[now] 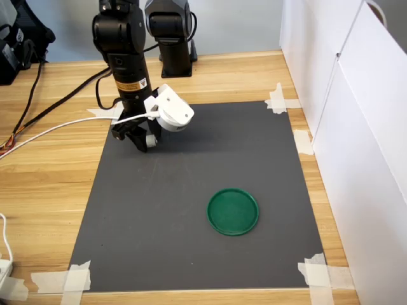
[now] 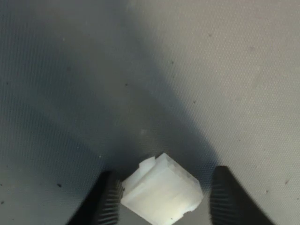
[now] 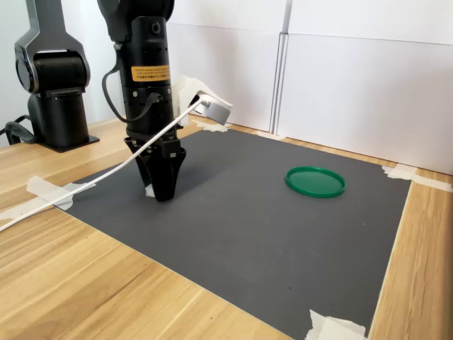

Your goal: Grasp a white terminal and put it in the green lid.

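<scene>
In the wrist view the white terminal [image 2: 161, 192], a small ribbed white plastic block, lies on the dark mat between my gripper's [image 2: 164, 201] two black fingers. One finger pad [image 2: 114, 199] sits against it, and a narrow dark gap separates it from the other finger [image 2: 225, 197]. The gripper [image 1: 144, 141] is open and low, its tips at the mat near the far left corner in the first exterior view. The green lid [image 1: 233, 211] lies flat on the mat well away from the gripper, toward the near right in the first exterior view; it also shows as the green lid [image 3: 316, 181] with nothing in it.
A dark grey mat [image 1: 191, 241] is taped to the wooden table [image 1: 44, 190] at its corners. White panels [image 1: 356, 127] wall the first exterior view's right side. A white cable [image 1: 57, 130] runs from the arm off the left. A second black arm base [image 1: 173, 38] stands behind.
</scene>
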